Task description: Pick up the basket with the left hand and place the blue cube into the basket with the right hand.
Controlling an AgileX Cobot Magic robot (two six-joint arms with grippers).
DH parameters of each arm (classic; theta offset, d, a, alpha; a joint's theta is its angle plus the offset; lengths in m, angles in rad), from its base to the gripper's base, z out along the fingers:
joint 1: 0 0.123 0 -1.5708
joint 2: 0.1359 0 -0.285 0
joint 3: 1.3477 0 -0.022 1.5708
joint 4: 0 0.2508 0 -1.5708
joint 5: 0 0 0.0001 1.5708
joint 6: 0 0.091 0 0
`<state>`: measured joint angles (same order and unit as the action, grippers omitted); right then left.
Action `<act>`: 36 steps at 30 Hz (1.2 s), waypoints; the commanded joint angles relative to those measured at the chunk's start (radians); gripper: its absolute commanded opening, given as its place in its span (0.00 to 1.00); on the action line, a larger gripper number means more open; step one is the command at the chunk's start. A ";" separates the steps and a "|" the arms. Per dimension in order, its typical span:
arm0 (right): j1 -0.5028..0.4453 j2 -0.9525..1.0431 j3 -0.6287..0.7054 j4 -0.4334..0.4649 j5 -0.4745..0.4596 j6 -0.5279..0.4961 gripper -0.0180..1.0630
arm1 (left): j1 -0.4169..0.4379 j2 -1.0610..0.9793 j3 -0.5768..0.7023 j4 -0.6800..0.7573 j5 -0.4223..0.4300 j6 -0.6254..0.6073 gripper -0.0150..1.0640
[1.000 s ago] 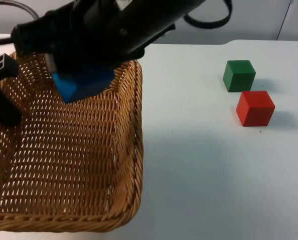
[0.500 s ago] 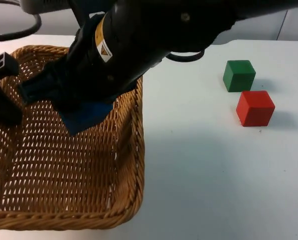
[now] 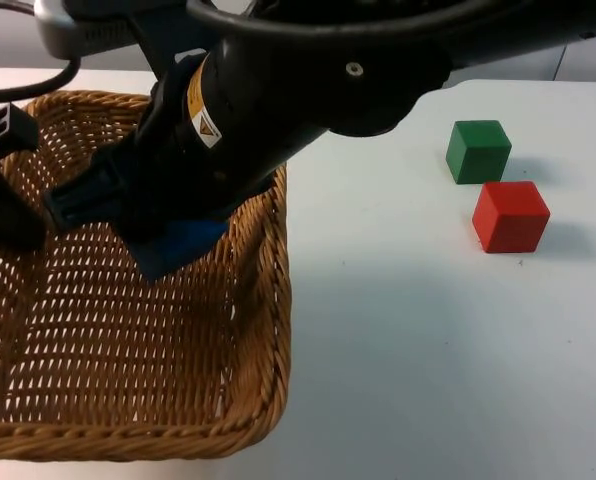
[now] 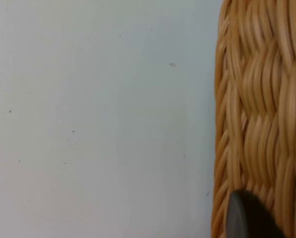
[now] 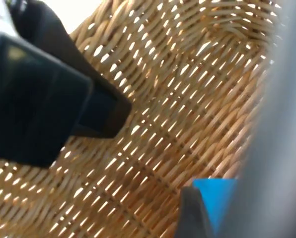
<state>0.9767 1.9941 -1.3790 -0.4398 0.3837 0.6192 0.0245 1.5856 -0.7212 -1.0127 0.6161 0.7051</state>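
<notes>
Since the earlier frames the blue cube (image 3: 178, 243), clamped in the right hand (image 3: 163, 225), has been lowered further into the woven wicker basket (image 3: 263, 330), whose rim is gripped by the left hand (image 3: 3, 180), so release is judged imminent.

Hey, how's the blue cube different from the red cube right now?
The blue cube is held in the right gripper over the wicker basket, while the red cube sits on the white table. The blue one is largely hidden by the arm and looks tilted; the red one is in full view and rests flat. Both are plain single-colour blocks.
</notes>
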 commanded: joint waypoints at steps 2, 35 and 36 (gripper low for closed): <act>0.001 0.007 -0.008 -0.005 -0.001 0.000 0.62 | 0.003 -0.002 0.001 -0.030 0.019 -0.006 0.01; 0.003 -0.704 0.396 -0.078 -0.080 -0.129 0.72 | 0.003 0.078 -0.068 -0.153 -0.009 0.108 0.01; 0.003 -0.756 0.446 -0.078 -0.094 -0.129 0.72 | 0.003 0.091 -0.080 -0.153 -0.009 0.108 0.01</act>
<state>0.9767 1.2657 -0.9566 -0.5057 0.3198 0.4922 0.0245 1.6761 -0.7904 -1.1303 0.5980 0.8120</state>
